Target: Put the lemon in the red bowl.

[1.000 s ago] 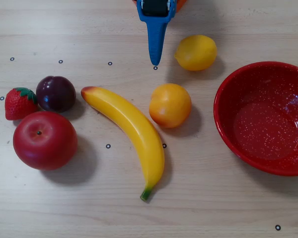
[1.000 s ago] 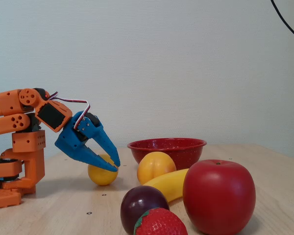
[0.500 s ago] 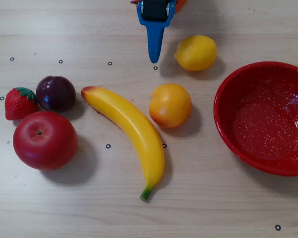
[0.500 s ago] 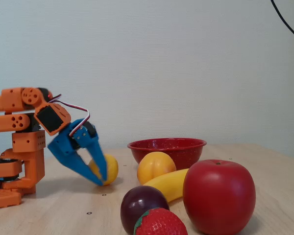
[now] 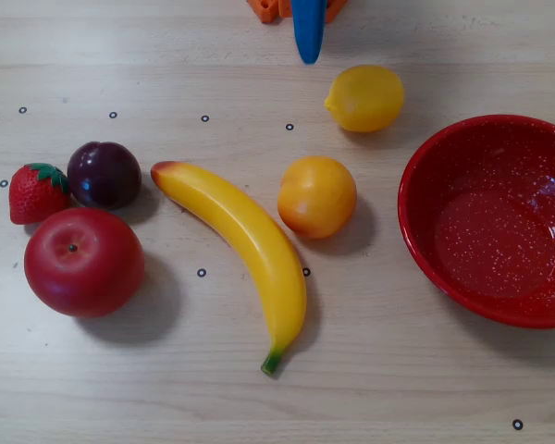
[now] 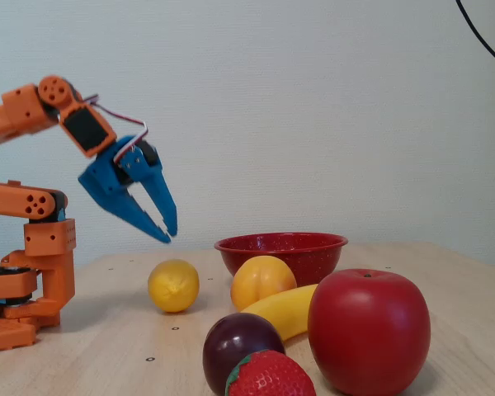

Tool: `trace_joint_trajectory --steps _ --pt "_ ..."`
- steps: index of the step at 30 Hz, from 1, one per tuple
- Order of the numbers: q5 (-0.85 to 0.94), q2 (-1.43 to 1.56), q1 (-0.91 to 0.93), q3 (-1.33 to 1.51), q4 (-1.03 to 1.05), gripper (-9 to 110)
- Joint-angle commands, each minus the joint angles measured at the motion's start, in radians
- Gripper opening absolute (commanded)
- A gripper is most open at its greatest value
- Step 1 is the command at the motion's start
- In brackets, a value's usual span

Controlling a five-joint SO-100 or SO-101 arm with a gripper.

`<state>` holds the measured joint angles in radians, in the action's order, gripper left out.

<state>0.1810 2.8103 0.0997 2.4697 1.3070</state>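
The lemon (image 5: 365, 97) is a small plain-yellow oval with a nub on its left end, lying on the wooden table near the far edge; it also shows in the fixed view (image 6: 173, 285). The red speckled bowl (image 5: 425, 185) stands empty to its right and nearer, and shows in the fixed view (image 6: 280, 247). My blue gripper (image 6: 168, 234) hangs in the air above and slightly left of the lemon, fingertips together and empty. In the overhead view only its tip (image 5: 308, 46) shows, just left of the lemon.
A yellow-orange round fruit (image 5: 316, 196) lies below the lemon. A banana (image 5: 245, 236), a red apple (image 5: 83, 262), a dark plum (image 5: 104, 174) and a strawberry (image 5: 37, 192) lie to the left. The orange arm base (image 6: 25, 272) stands at the fixed view's left.
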Motion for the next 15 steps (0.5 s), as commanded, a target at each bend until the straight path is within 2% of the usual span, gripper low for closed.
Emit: trace_joint_trajectory --steps 1,15 --pt "0.052 -0.044 0.055 -0.138 0.023 0" --pt "0.249 -0.262 0.259 -0.339 0.140 0"
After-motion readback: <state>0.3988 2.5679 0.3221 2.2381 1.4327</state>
